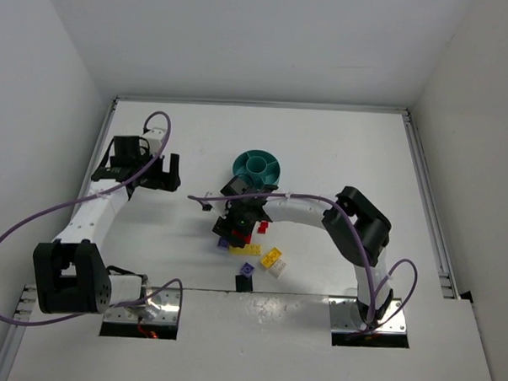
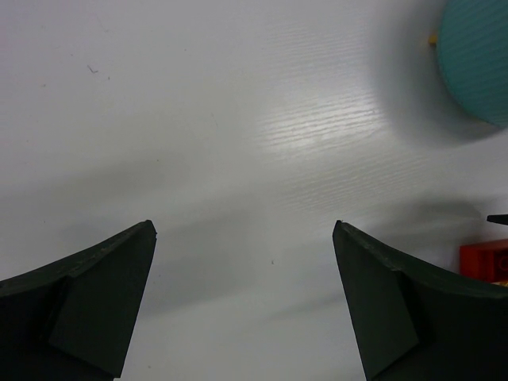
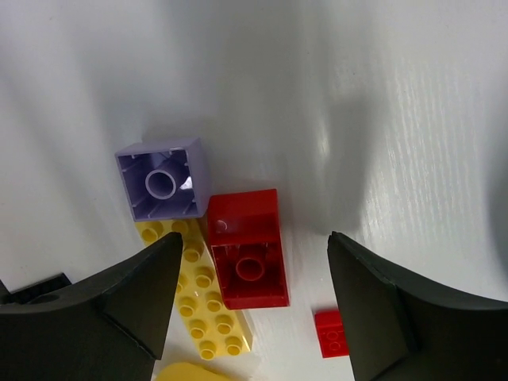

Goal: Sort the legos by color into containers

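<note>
Basically, R gripper [image 3: 254, 242] sat low over the lego cluster w/ jaws apart. A red brick [image 3: 246, 258] lay between them w/ gaps either side, so nothing was gripped. Purple brick [image 3: 163, 178] lay underside up just beside it, yellow plate [image 3: 202, 298] alongside, small red piece [image 3: 332, 333] near one finger. L gripper [image 2: 244, 230] hung wide open over bare table [image 2: 238, 119]. Teal dish [image 1: 257, 165] stood just beyond the cluster.

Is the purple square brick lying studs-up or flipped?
Flipped: the purple square plastic brick lies hollow side up, inner tube showing, no studs visible.
</note>
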Available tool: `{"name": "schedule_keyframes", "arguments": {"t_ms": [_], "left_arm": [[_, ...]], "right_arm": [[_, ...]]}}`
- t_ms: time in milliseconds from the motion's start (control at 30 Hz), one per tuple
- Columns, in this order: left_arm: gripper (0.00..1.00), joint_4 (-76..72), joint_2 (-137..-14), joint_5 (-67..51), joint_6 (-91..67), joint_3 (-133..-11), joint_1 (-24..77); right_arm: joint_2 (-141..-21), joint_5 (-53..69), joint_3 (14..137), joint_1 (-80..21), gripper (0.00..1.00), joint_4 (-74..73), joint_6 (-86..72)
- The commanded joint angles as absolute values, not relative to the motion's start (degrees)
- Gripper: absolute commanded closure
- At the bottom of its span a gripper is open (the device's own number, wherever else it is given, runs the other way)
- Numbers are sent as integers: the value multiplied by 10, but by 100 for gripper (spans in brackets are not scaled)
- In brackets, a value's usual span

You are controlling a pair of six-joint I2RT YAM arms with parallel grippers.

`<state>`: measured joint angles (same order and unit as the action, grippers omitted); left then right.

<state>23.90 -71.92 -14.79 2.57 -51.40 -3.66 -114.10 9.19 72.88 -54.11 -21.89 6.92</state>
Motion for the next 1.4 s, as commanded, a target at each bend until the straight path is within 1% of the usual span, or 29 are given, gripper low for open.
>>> {"name": "schedule_keyframes", "arguments": {"t_ms": [0, 133, 433, 833, 900, 1100, 1367], "left_arm": [[0, 229, -706, -163, 37, -504, -50], [0, 229, -706, -168, 42, -498, -50], [0, 229, -706, -174, 42, -493, -55], [0, 229, -695, -191, 47, -483, -55], [0, 229, -695, -197, 47, -483, -55], [0, 229, -695, -197, 47, -483, -55], [0, 223, -695, -197, 47, -483, -55]], "right_arm": [[-1141, 112, 745, -543, 26, -228, 69], [-1121, 137, 723, -543, 29, -228, 75], [-1105, 166, 717, -531, 34, -253, 98], [-1099, 207, 748, -520, 34, -291, 113], [-1093, 193, 748, -520, 33, -286, 108], [-1093, 157, 748, -520, 33, -273, 98], [-1115, 147, 753, -526, 33, -273, 92]]}}
